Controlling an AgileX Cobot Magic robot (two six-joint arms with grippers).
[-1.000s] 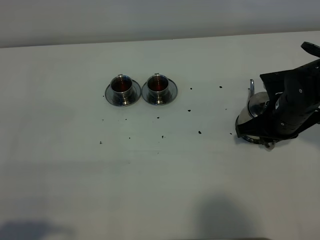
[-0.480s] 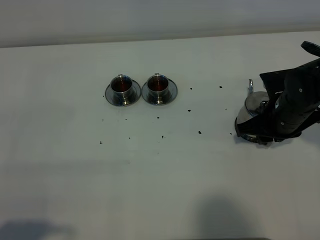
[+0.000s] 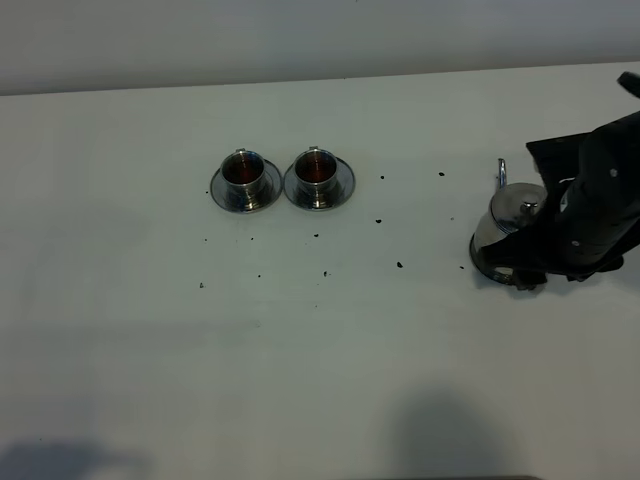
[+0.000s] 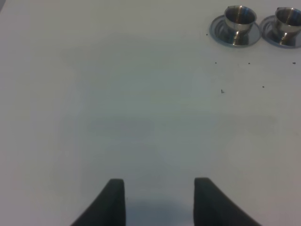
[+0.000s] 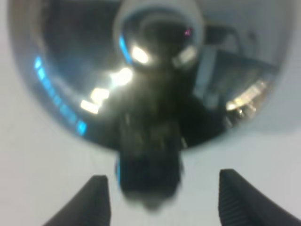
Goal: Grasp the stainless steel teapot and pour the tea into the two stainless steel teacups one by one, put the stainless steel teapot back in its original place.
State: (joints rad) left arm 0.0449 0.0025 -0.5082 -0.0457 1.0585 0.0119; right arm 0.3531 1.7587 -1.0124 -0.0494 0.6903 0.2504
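Finishing the task's last step, by my reading: both teacups (image 3: 245, 172) (image 3: 317, 168) are showing dark tea on their saucers, and the stainless steel teapot (image 3: 508, 220) is standing upright at the right of the white table (image 3: 300, 330); whether its wide saucer lies beneath, I cannot tell; my right gripper (image 5: 162, 197) is sitting just beside the pot, fingers spread either side of the handle (image 5: 149, 165), apparently gripping nothing; I am judging a clean backward retreat comes next; my left gripper (image 4: 160, 200) is hanging open over bare table.

Light: dim, flat, grayish
Shadows: soft dark patches on the counter (image 3: 120, 350) near edge
Focus: teapot (image 5: 141, 70) close-up blurred, with bright glints
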